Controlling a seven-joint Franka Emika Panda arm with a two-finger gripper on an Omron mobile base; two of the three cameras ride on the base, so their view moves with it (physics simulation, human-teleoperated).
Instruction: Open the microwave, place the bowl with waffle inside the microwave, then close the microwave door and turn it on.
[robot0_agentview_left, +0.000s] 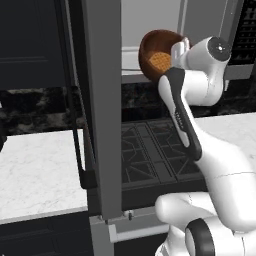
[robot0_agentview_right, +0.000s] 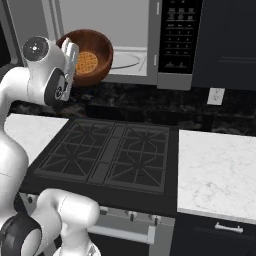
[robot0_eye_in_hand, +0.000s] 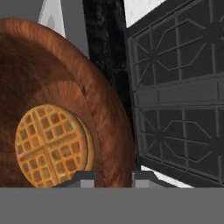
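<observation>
- While the microwave door stands swung wide open, we see the pale cavity of the microwave exposed above the stove.
- Our gripper is clamped on the rim of the bowl — tipped on its side, raised just before the opening.
- Inside it sits the waffle — against the bowl's bottom.
</observation>
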